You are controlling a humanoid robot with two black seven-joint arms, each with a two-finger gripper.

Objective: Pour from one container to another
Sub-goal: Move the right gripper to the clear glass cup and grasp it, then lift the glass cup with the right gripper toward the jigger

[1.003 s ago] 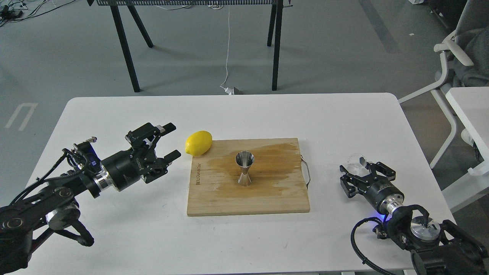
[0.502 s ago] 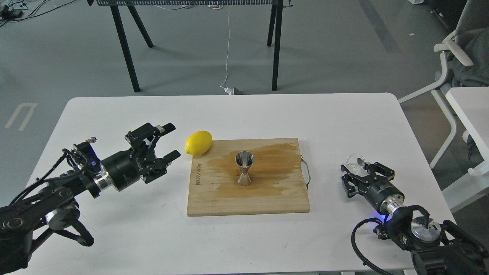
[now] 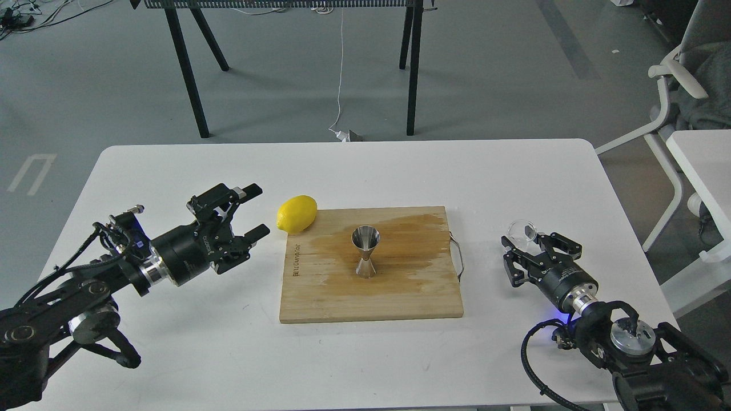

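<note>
A: You're in a lab or open office test space, not a home or kitchen.

B: What shows that?

A: Check the grey floor (image 3: 485,74), bare and smooth, with a white marking at the left edge. A white cable (image 3: 340,68) hangs down to a power adapter (image 3: 348,136) on the floor. Black table legs (image 3: 185,68) stand behind, under a perforated edge.

B: Furniture?

A: You get a plain white table (image 3: 514,171), a second white table (image 3: 705,154) at the right, and a grey office chair (image 3: 685,85) with clothing on it. More cables lie at the top left.
</note>
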